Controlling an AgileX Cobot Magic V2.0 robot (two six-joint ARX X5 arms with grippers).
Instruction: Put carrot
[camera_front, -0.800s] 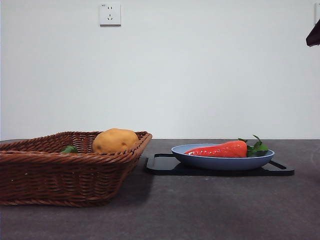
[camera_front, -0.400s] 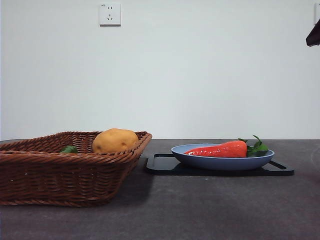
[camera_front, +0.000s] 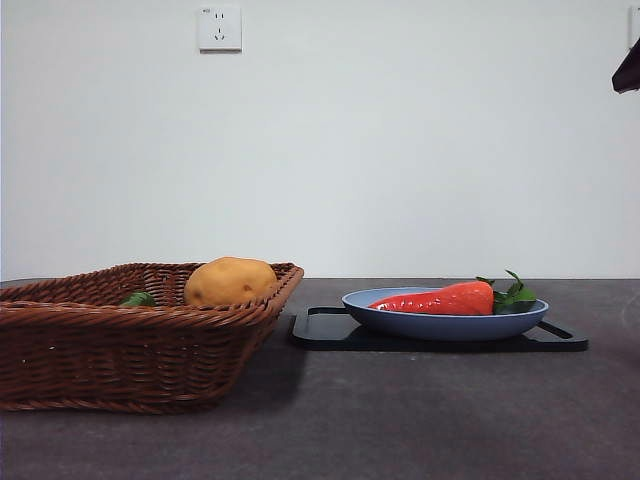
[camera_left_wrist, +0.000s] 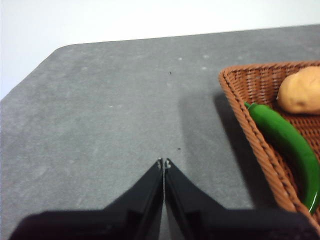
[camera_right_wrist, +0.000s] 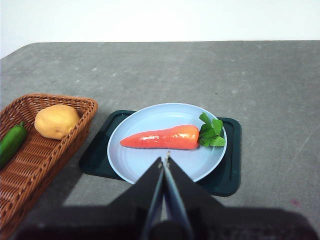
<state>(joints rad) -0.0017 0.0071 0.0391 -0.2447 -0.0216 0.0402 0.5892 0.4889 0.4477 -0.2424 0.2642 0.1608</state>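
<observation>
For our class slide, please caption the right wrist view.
Shut right end effector above a carrot on a blue plate, beside a basket.

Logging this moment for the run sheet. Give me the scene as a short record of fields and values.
carrot: glossy red-orange toy carrot with green leaves, lying in the pale blue plate
plate: on the black tray
basket: brown wicker basket holding a yellow-brown potato and a green pepper
right gripper: jaws shut, above the plate's near rim, holding nothing
left gripper: jaws shut, over bare grey table beside the basket
</observation>
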